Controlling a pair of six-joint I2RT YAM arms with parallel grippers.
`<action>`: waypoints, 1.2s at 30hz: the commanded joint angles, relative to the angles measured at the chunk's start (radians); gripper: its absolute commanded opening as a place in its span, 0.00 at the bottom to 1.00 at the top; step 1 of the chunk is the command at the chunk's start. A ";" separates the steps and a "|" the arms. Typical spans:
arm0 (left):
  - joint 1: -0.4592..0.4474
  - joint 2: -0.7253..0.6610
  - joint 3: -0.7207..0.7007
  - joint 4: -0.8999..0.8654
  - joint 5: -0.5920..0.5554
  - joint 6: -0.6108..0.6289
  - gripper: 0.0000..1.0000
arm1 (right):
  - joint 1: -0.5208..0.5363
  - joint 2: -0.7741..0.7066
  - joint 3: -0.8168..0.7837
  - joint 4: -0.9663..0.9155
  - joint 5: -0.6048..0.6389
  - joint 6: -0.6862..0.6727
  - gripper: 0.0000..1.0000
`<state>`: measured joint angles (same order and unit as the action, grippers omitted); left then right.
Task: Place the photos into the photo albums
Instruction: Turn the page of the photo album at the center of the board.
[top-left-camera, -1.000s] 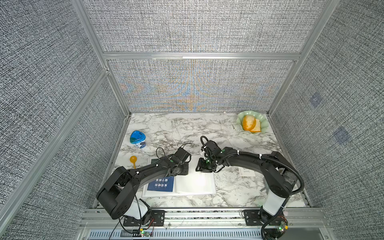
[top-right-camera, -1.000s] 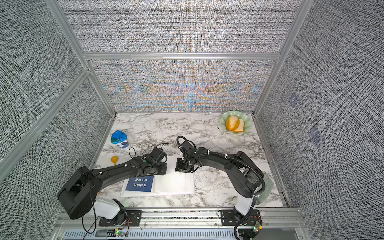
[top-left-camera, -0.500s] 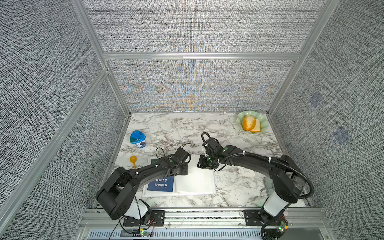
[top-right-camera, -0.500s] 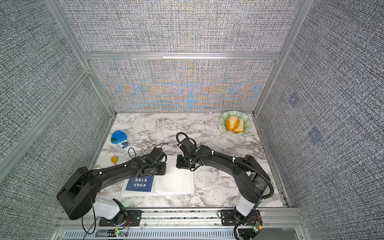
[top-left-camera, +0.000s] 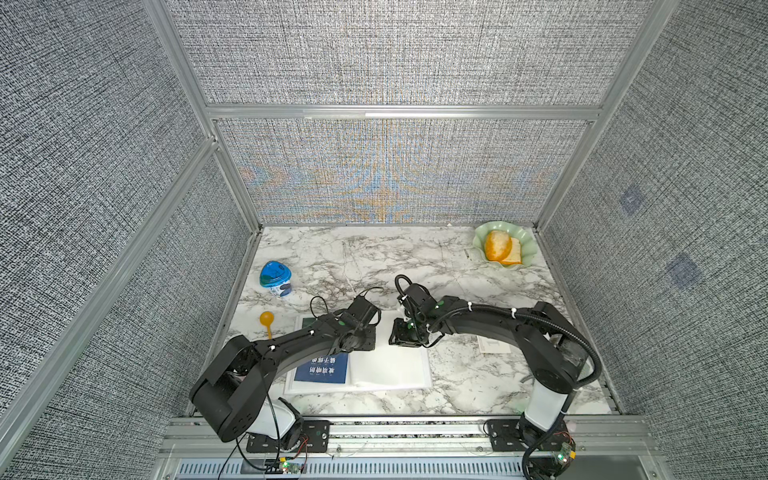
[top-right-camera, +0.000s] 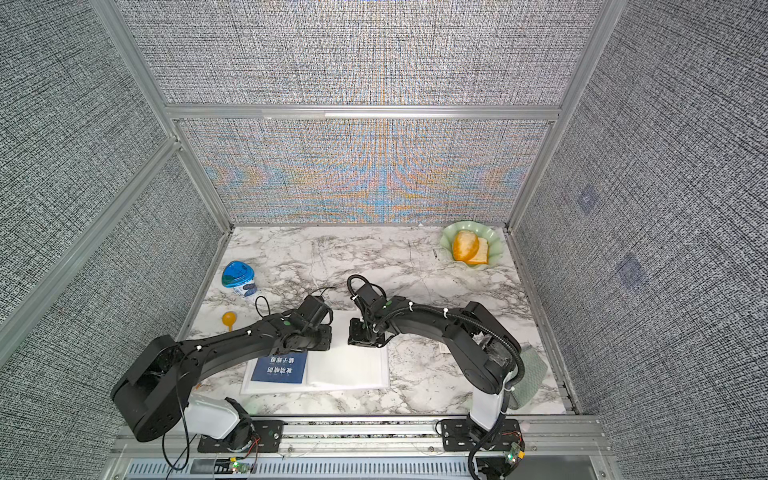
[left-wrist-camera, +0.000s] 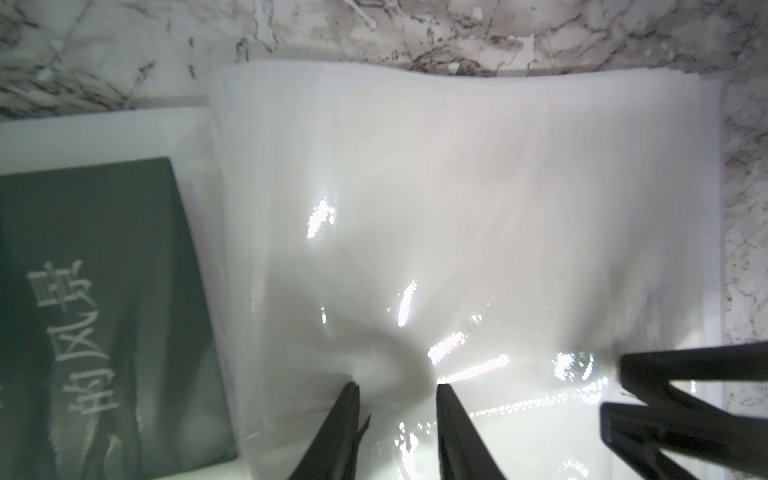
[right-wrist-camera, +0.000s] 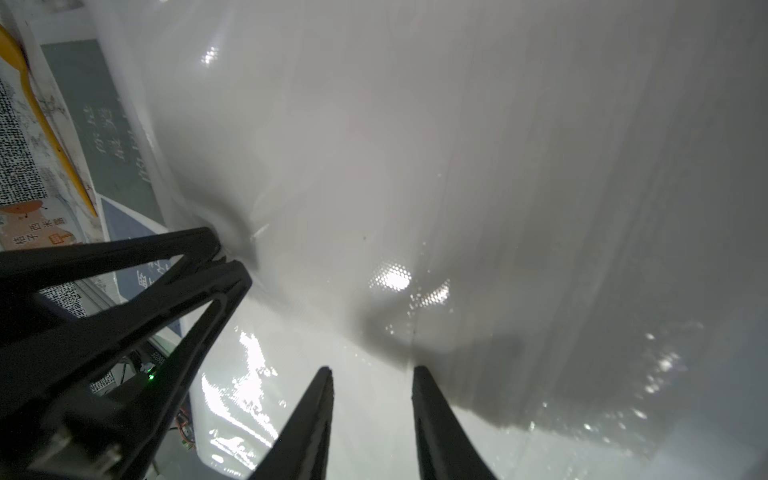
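Note:
The photo album (top-left-camera: 390, 370) (top-right-camera: 349, 370) lies open near the table's front edge. Its left page holds a blue photo (top-left-camera: 321, 370) (top-right-camera: 280, 369) and a green photo (top-left-camera: 307, 322) (left-wrist-camera: 104, 311) behind the plastic. My left gripper (left-wrist-camera: 397, 385) (top-left-camera: 365, 343) and right gripper (right-wrist-camera: 372, 368) (top-left-camera: 405, 334) both stand on the far part of the glossy right page (left-wrist-camera: 457, 187). Their jaws are a little apart, tips pressing the puckered film. A pale photo (top-left-camera: 492, 345) lies on the marble to the right, partly under my right arm.
A blue-lidded cup (top-left-camera: 275, 279) and an orange spoon (top-left-camera: 267, 321) stand at the left. A green plate (top-left-camera: 482, 241) with bread is at the far right corner. A grey-green cloth (top-right-camera: 530, 378) lies by the right arm's base. Fabric walls close three sides.
My right arm's elbow swung outward and came back, its gripper shifting slightly on the page. The left arm has not moved.

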<state>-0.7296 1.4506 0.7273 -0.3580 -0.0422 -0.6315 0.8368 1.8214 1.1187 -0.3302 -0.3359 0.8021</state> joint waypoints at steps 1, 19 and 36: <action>0.004 -0.005 -0.002 -0.042 -0.005 0.007 0.35 | 0.001 0.022 0.007 0.054 -0.052 0.012 0.36; 0.029 -0.082 0.029 -0.098 -0.065 0.026 0.35 | 0.002 0.043 0.016 0.224 -0.167 0.067 0.36; 0.262 -0.366 0.104 -0.318 -0.316 0.018 0.36 | 0.100 0.187 0.357 0.179 -0.254 0.037 0.36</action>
<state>-0.4927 1.1263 0.8227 -0.6159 -0.2573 -0.6067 0.9234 1.9808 1.4322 -0.1287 -0.5636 0.8505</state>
